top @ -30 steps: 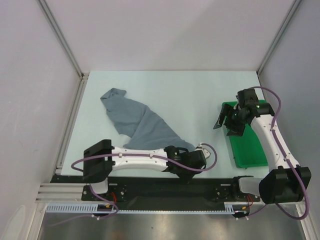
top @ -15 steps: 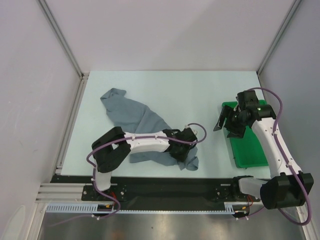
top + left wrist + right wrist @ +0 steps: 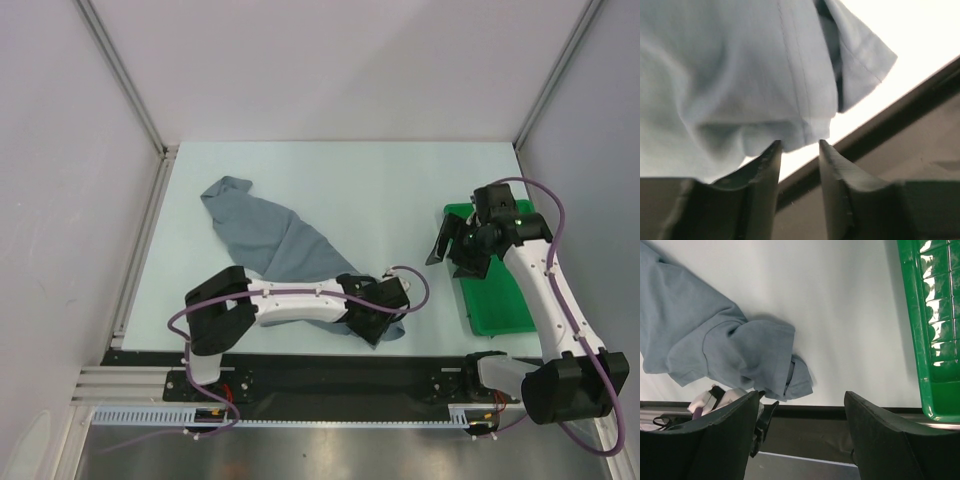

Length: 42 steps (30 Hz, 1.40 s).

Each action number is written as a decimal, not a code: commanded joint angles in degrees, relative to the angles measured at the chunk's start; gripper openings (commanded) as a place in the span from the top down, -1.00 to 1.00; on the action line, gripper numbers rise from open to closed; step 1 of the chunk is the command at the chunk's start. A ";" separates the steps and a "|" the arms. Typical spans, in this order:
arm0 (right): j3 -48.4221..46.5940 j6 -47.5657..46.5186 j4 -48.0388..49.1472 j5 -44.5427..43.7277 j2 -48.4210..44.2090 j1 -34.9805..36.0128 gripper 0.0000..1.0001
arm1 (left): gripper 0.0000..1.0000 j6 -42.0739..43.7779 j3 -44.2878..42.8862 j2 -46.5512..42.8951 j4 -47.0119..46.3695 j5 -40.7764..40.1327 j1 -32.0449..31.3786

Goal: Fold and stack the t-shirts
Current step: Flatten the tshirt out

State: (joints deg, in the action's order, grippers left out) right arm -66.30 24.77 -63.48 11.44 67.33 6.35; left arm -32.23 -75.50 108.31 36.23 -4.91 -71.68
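— Where is the t-shirt (image 3: 265, 235) on your screen?

— I see it crumpled in a long diagonal on the worktop (image 3: 380, 190), from the far left down to the near edge. Its near end is bunched at my left pincer (image 3: 800, 143).

— Is that pincer gripping it?

— I cannot tell. The fingers (image 3: 767, 170) stand a little apart, and a fold of cloth sits right at their tips.

— And the right side?

— My right pincer (image 3: 802, 395) is spread wide with nothing in it. It hangs by the far left corner of the green tray (image 3: 500, 300), well apart from the shirt.
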 commanded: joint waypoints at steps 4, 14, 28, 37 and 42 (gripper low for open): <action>1.35 -0.78 0.99 1.30 -1.15 0.68 -0.51 | 0.31 -2.58 -1.05 -3.81 2.00 -3.27 -0.74; 2.06 -0.87 0.90 1.22 -1.41 1.12 -0.51 | 0.48 -1.96 -6.06 1.02 1.39 -1.95 -3.64; 2.58 -0.87 0.64 0.60 -2.20 1.30 -0.51 | 0.15 -3.11 -2.98 4.28 -0.19 0.78 -3.55; 3.20 -0.87 0.03 0.07 -2.91 0.60 -0.52 | 0.38 -2.05 -0.26 5.51 -2.04 1.39 -3.38; 3.20 -0.96 -0.06 -0.37 -3.08 0.42 -0.51 | 0.76 -2.23 3.96 4.72 -4.06 0.78 -2.85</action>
State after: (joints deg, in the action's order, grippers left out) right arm -63.05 24.36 -63.20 12.05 65.60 7.01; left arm -34.09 -75.42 111.68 34.26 -4.78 -74.37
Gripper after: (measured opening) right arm 0.756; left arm 0.140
